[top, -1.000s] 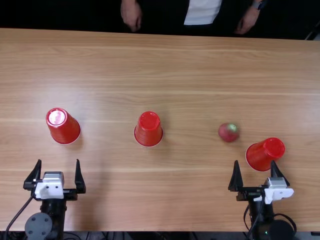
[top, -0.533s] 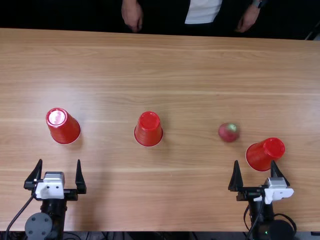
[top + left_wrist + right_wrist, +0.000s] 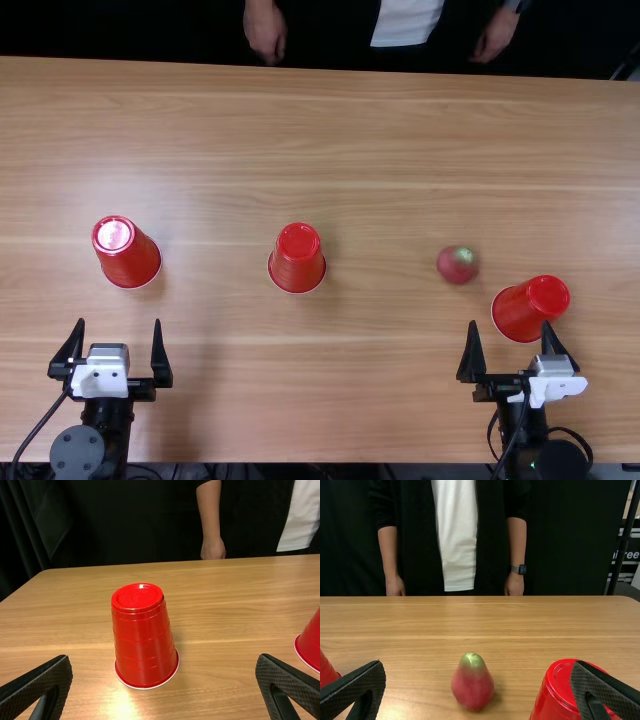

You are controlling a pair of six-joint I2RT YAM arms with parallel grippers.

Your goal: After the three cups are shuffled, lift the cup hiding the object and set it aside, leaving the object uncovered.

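Standing inverted: three red cups [image 3: 126,252] [image 3: 297,258] [image 3: 530,308], one bare fruit [image 3: 457,264].

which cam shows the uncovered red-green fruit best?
Right wrist view: the fruit stands close, side-on, red body and green tip, unblocked. Top view shows it from above as a small blob, apart from the right-hand cup.

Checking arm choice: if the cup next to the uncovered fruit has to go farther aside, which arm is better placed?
Right. The right tool sits open just in front of the right cup, which stands beside the fruit. The left tool faces the leftmost cup, far across.
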